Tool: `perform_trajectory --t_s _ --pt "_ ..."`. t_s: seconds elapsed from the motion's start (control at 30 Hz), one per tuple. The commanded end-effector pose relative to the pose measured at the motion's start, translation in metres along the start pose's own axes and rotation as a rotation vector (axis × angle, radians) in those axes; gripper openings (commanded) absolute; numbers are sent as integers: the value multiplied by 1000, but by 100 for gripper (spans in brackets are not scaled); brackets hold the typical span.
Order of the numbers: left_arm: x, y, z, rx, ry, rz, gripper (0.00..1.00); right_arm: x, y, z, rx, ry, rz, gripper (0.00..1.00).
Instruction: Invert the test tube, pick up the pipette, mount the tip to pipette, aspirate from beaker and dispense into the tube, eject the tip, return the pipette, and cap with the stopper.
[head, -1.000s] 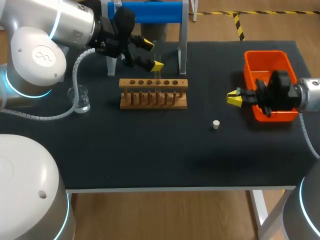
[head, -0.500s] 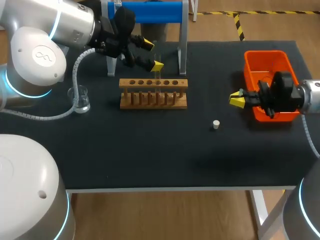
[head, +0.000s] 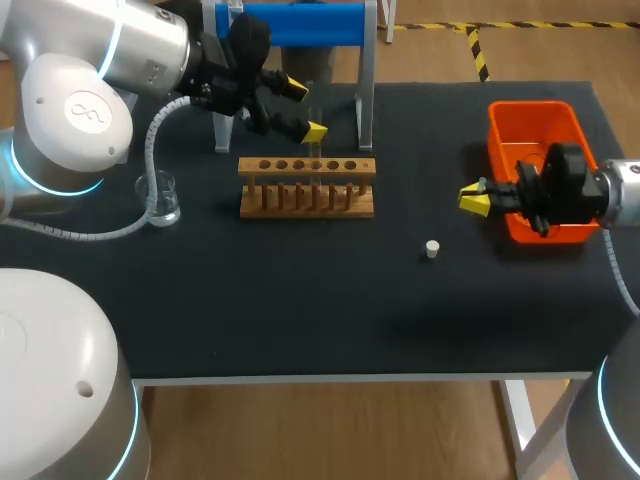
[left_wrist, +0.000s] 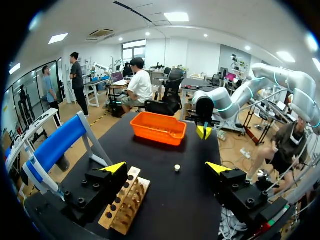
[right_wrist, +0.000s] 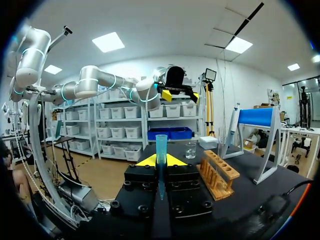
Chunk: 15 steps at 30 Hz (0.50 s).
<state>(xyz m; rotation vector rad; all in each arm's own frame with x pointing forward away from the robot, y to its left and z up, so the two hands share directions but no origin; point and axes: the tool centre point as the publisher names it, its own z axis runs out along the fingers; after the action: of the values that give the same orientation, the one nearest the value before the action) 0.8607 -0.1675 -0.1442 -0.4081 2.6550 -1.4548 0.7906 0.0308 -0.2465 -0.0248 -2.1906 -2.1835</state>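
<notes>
A black-topped table (head: 300, 320) on white legs (head: 519, 412) stands on a wood-toned floor (head: 330, 435) marked with yellow-and-black tape (head: 479, 52) beyond the table's far edge, under a white ceiling (left_wrist: 150, 27) with bright rectangular light panels (left_wrist: 176, 17).

Wide gap between rack (head: 307, 186) and orange bin (head: 533, 108), stopper (head: 432, 249) alone in it; stand posts (head: 366, 95) close behind rack.

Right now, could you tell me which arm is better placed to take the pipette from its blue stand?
Left. The left gripper hangs open beside the blue stand, while the right gripper is far off, shut on a blue tip.
</notes>
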Motion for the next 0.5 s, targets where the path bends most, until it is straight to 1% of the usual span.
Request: perform_trajectory --t_s 0.03,0.1,0.17,0.23,0.5 --pt "-5 4 -6 9 -13 -16 100 1 0 -1 0 1 -1 0" --pt "-13 11 -14 19 -39 -31 100 1 0 -1 0 1 -1 0" --pt "-25 21 -22 45 -72 -49 100 1 0 -1 0 1 -1 0" --pt "-35 29 -28 41 -101 -58 100 1 0 -1 0 1 -1 0" --pt "-74 44 -46 35 -216 -85 100 1 0 -1 0 1 -1 0"
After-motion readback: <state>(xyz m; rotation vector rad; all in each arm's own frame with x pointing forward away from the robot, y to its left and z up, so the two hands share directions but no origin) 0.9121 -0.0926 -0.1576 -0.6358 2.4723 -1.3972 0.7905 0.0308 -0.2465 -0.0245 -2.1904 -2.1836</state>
